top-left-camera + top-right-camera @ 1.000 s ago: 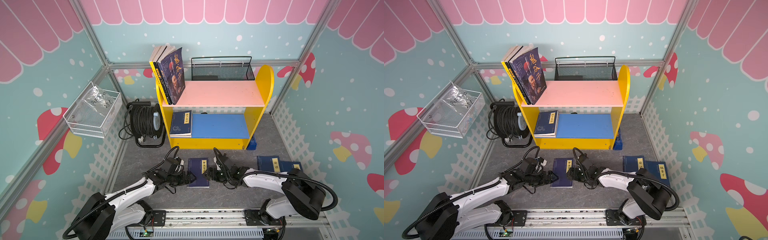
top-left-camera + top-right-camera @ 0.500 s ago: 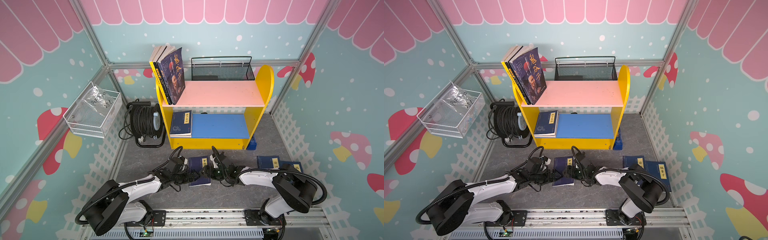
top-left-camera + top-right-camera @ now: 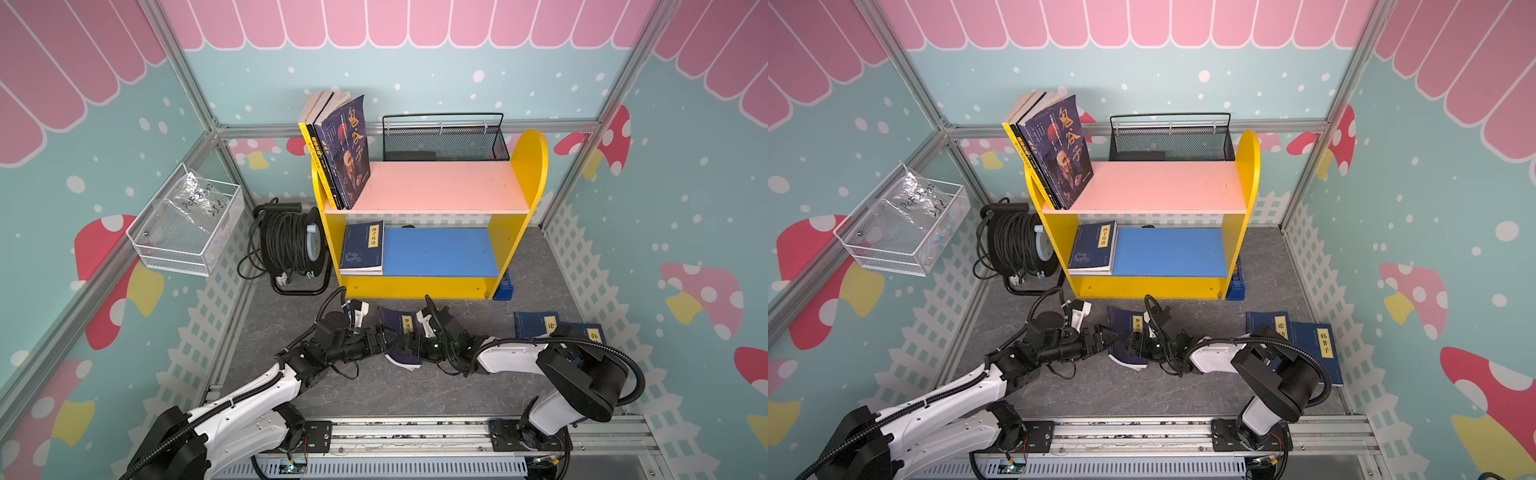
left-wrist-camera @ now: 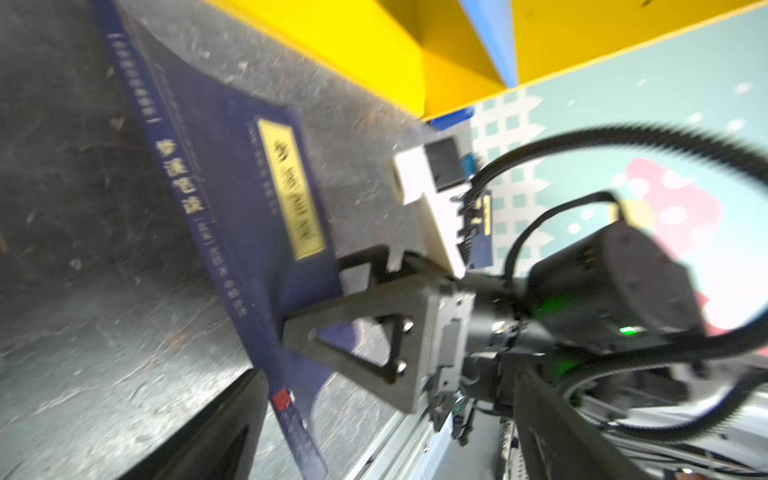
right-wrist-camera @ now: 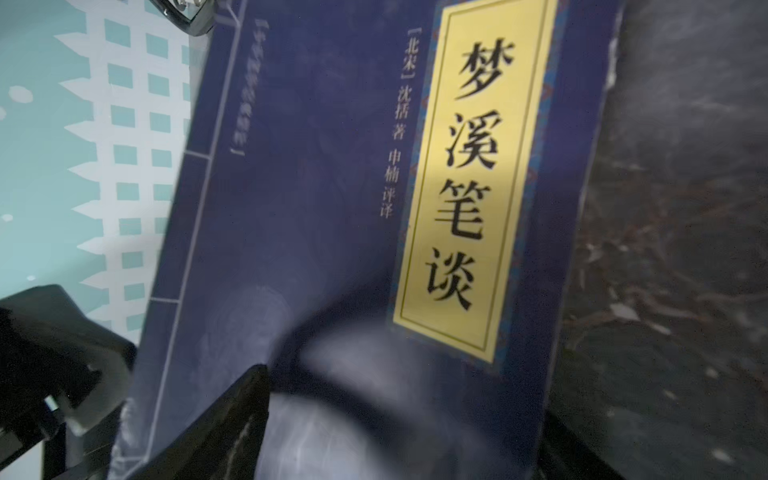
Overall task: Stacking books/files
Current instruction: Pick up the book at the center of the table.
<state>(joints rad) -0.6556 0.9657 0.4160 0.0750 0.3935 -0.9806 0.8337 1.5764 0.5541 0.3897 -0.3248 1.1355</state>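
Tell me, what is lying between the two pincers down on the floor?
A thin navy book with a yellow title label, tilted, lies between the left pincer and the right pincer. It shows in both top views.

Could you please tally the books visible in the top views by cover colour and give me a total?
Navy books: 4, one on the blue shelf, three on the floor
Yellow book: 1
Black book: 1
Purple book with a portrait: 1
Total: 7 showing; whether another lies under the shelved navy one cannot be told.
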